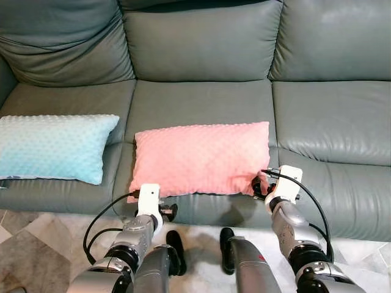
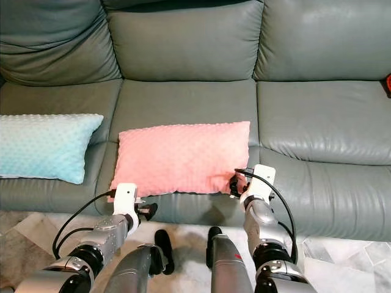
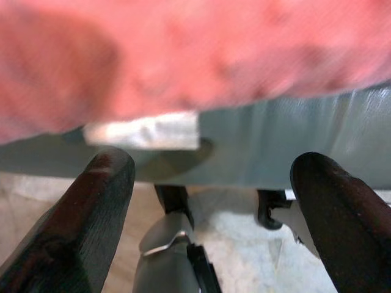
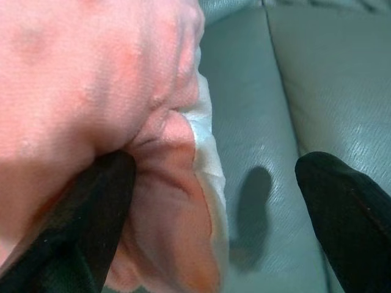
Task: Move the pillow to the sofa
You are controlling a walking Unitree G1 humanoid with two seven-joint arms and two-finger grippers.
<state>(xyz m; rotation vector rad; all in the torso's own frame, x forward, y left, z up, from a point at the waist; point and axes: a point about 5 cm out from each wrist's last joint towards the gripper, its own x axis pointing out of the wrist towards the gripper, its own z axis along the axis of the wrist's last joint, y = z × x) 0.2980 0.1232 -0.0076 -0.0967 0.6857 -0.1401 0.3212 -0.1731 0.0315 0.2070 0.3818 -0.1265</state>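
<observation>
Grey-green sofa [image 1: 201, 104], pink pillow [image 1: 201, 157] flat on middle seat, front edge at the seat lip. Light blue pillow [image 1: 55, 146] on the left seat, just beside it. Right gripper [image 4: 214, 201] spread open at pink pillow's right front corner, one finger [image 4: 85, 213] touching fabric. Left gripper [image 3: 208, 207] released, below pillow's left front edge; left wrist view shows white tag [image 3: 143, 130] under that edge.

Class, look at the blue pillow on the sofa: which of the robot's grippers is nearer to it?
Left. The left gripper sits below the pink pillow's near left corner, beside the blue pillow; the right gripper is at the pink pillow's near right corner.
</observation>
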